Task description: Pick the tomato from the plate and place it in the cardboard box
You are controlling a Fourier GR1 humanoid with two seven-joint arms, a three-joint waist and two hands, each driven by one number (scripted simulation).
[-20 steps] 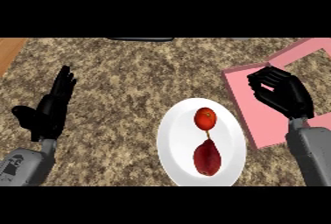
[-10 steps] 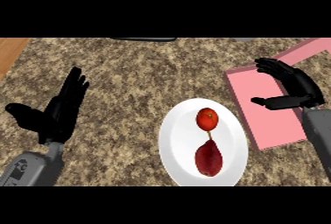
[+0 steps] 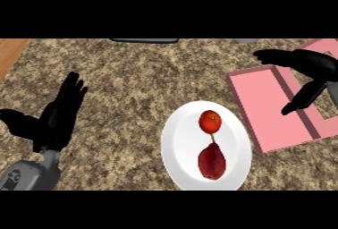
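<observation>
A small red tomato (image 3: 210,121) lies on the upper part of a white plate (image 3: 183,147), with a darker red elongated fruit (image 3: 211,161) just below it. To the plate's right sits a pink open box (image 3: 274,112) with its flaps spread. My right hand (image 3: 310,67) hovers over the box at the upper right, fingers spread and thumb pointing down, holding nothing. My left hand (image 3: 56,118) stands at the left edge, open with fingers pointing up, well apart from the plate.
The speckled brown counter (image 3: 145,80) stretches between both hands. A wooden strip (image 3: 12,49) shows at the top left corner, and a dark grey object (image 3: 145,40) lies along the far edge.
My right hand has uncurled and risen toward the upper right over the box. My left hand has shifted slightly down in view, fingers still straight.
</observation>
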